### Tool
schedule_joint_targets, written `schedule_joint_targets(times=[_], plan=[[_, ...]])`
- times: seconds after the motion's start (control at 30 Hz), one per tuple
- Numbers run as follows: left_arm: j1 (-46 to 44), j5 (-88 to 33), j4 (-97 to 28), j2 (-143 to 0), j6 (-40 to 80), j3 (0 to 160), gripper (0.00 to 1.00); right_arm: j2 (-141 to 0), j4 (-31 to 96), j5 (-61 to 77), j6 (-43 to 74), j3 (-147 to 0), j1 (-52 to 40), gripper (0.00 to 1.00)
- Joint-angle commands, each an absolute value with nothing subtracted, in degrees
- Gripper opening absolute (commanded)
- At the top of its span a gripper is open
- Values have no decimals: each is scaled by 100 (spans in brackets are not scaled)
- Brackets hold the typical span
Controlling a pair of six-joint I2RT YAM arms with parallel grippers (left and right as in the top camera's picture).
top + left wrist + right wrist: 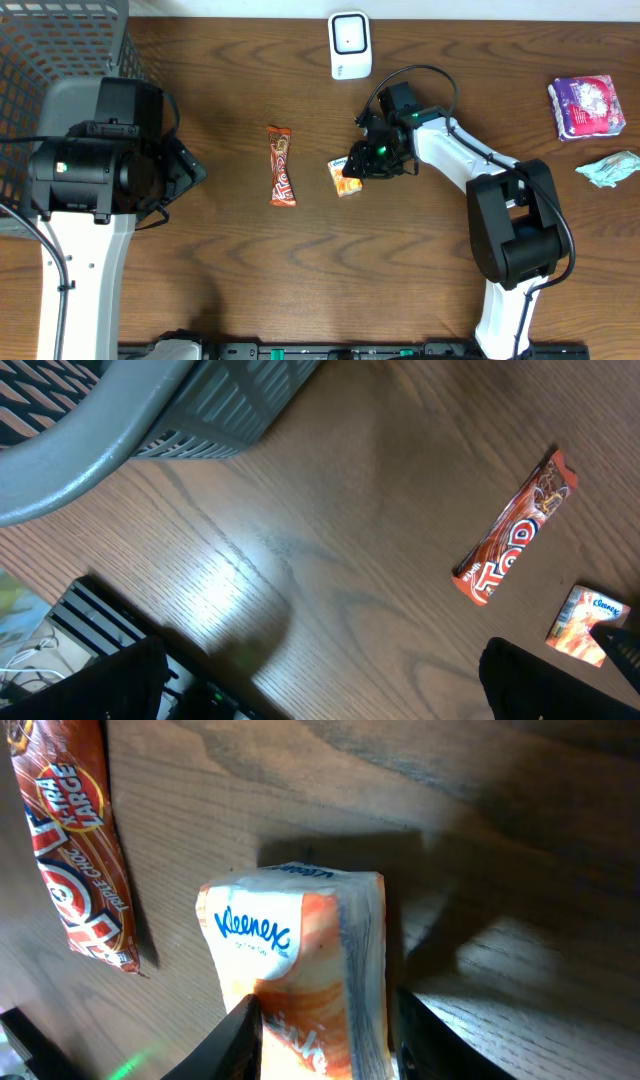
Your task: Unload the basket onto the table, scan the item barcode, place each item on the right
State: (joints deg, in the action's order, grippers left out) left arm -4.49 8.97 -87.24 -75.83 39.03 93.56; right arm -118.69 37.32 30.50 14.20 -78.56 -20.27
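Note:
An orange and white Kleenex tissue pack (345, 177) (300, 950) lies on the wooden table near the middle. My right gripper (362, 163) (325, 1040) reaches down over it, its black fingers still closing on the pack, which still rests on the table. No barcode shows on the faces I can see. A white scanner (350, 45) stands at the back edge, beyond the pack. My left gripper (188, 170) (320, 695) hangs wide open over bare wood at the left; the pack (585, 625) sits far to its right.
A red-brown chocolate bar (282, 165) (515, 530) (70, 850) lies just left of the tissue pack. A grey mesh basket (60, 50) (150, 410) fills the far left corner. A purple packet (587, 106) and a crumpled teal wrapper (610, 168) lie at the right.

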Motion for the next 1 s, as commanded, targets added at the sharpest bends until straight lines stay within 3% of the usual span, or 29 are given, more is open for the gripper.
schedule_joint_targets(times=[0.0, 0.17, 0.23, 0.4, 0.63, 0.87, 0.97], plan=[[-419, 969, -8759, -7522, 3955, 9356, 99, -12016, 3673, 3188, 1415, -7717, -2119, 35], [-419, 969, -8759, -7522, 3955, 9356, 99, -12016, 3656, 3183, 1415, -7697, -2198, 21], [-419, 969, -8759, -7522, 3955, 9356, 99, -12016, 3642, 3186, 1409, -7697, -2202, 2], [-419, 969, -8759, -7522, 3955, 9356, 99, -12011, 3649, 3573, 1406, -7699, -2154, 1], [-419, 969, -8759, -7522, 3955, 9356, 99, -12011, 3577, 6700, 657, -7703, -1791, 1], [-419, 969, -8759, -7522, 3955, 9356, 99, -12011, 3568, 8790, -40, -7703, -1719, 1], [-419, 969, -8759, -7522, 3955, 9356, 99, -12011, 3557, 8949, 14, -7703, -1730, 1]])
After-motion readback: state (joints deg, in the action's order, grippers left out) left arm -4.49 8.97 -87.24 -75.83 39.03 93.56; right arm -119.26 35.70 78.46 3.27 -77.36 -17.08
